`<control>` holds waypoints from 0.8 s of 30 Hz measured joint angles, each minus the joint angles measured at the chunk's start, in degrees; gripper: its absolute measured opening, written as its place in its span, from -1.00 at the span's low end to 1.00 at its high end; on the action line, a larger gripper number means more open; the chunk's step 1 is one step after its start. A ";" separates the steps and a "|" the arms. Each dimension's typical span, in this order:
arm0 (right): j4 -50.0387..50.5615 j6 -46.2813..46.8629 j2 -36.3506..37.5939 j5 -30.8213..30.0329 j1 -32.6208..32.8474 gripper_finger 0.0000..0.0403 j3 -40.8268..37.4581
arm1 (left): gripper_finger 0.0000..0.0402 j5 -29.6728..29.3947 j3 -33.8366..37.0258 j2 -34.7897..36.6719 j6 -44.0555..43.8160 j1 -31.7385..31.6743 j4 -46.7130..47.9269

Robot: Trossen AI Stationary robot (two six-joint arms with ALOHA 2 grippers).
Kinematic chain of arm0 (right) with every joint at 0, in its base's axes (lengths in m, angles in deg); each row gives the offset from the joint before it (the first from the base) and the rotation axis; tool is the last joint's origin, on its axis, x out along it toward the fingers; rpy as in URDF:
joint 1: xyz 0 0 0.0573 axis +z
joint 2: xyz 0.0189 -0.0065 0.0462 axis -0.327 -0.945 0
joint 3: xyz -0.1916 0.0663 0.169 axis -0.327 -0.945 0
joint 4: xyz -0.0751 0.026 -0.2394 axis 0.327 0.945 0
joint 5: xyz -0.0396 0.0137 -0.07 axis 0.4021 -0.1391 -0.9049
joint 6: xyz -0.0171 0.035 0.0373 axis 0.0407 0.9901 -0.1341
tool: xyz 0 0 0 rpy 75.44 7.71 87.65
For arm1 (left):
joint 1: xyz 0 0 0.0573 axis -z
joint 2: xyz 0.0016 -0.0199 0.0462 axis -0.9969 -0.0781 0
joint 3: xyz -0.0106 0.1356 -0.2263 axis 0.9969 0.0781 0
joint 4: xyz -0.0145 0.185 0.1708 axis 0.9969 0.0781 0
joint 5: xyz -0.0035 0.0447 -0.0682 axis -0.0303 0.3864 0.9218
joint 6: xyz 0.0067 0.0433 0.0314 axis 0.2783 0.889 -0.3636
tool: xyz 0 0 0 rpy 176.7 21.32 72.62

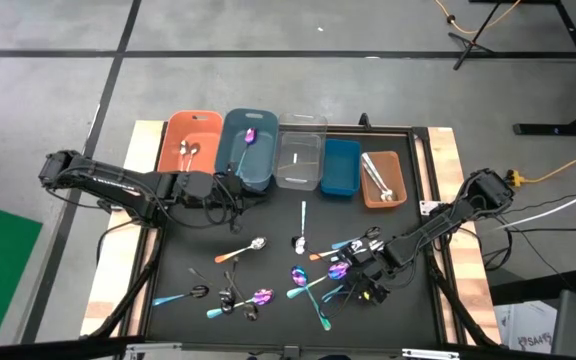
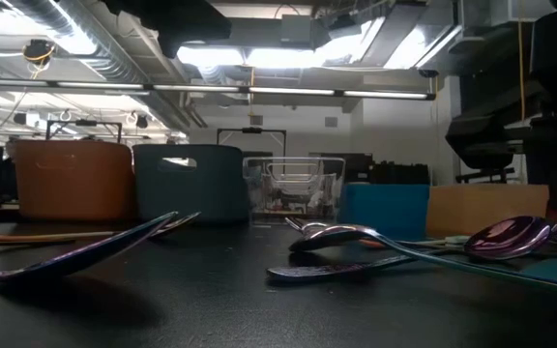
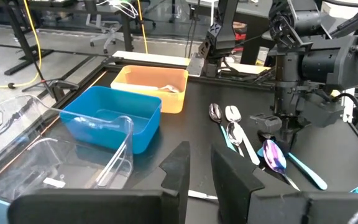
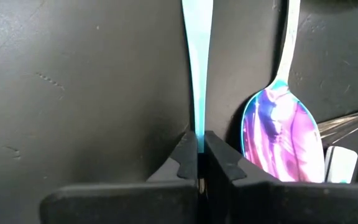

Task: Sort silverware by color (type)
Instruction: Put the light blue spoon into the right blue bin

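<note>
With a few utensils already binned and most silverware (image 1: 268, 275) still scattered on the black table (image 1: 268, 230), the right gripper (image 4: 201, 152) has its jaws pinched on a teal handle (image 4: 196, 68), while the left gripper (image 3: 197, 168), jaws narrowly parted and empty, hovers near the grey-blue bin (image 1: 248, 150).

Teal handle (image 4: 196, 74); iridescent purple spoon bowl (image 4: 283, 134); black table (image 4: 73, 93).

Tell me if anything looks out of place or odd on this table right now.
Nothing looks damaged or spilled. The loose silverware lies scattered at all angles on the black mat, which fits unfinished sorting. The right gripper is shut on a teal handle beside a purple spoon. The left gripper waits by the grey-blue bin.
</note>
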 joint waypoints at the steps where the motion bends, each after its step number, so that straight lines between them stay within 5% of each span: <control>1: -0.04 0.02 0.02 0.00 0.00 -0.97 0.00 | -0.70 0.00 0.00 0.00 0.00 0.00 0.00; 24: 0.02 -4.57 14.49 1.53 -1.72 -0.99 -0.20 | -0.70 0.00 0.00 0.00 0.02 0.00 -0.04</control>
